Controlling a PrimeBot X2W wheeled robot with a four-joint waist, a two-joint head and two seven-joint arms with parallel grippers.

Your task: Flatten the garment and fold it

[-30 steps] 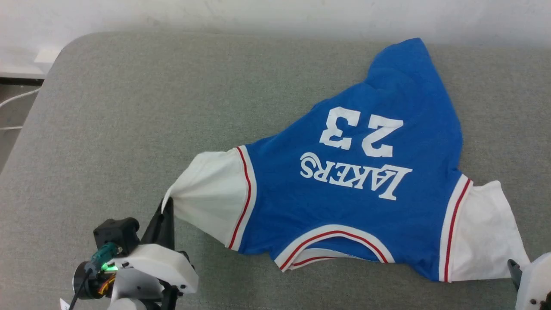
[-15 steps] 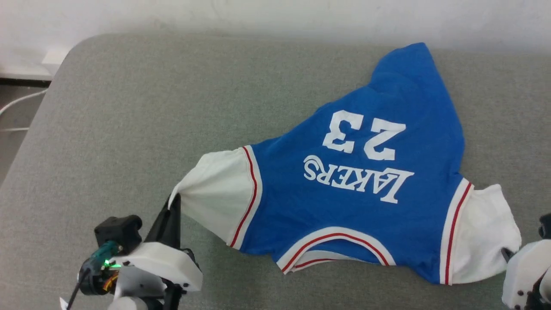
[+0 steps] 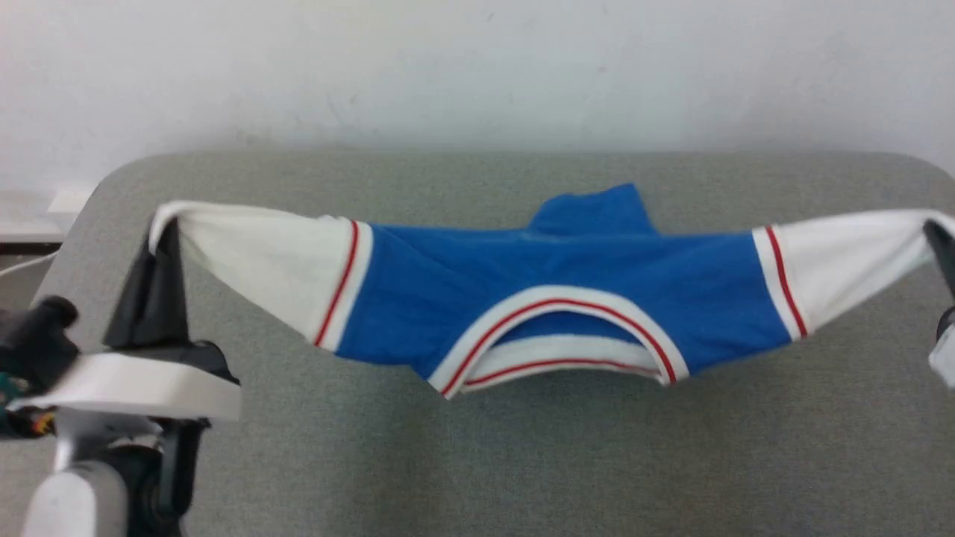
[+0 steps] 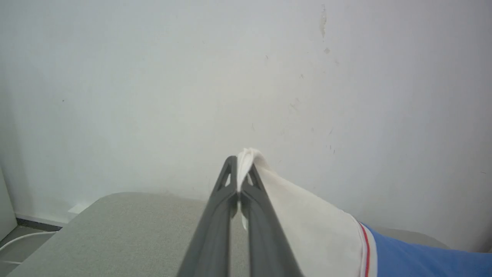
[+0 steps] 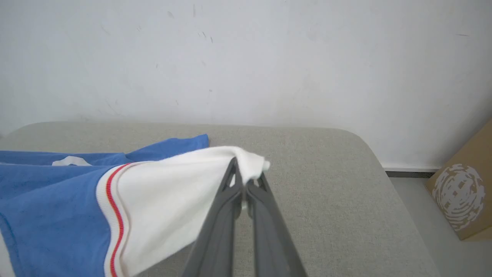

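Left gripper (image 4: 240, 169), right gripper (image 5: 245, 181), garment (image 3: 567, 298) stretched between

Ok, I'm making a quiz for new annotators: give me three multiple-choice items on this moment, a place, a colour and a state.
1. Where does the left gripper hold the garment? A) the printed number B) a white sleeve tip C) the blue hem
2. What colour is the stripe in the neck trim? A) red B) green C) black
3. What state is the garment in? A) lying flat, untouched B) stretched between the left gripper and the right gripper C) folded square
Answers: 1 B, white cloth is pinched between its shut fingers; 2 A, a red line runs through the white band; 3 B, each gripper is shut on a sleeve tip.
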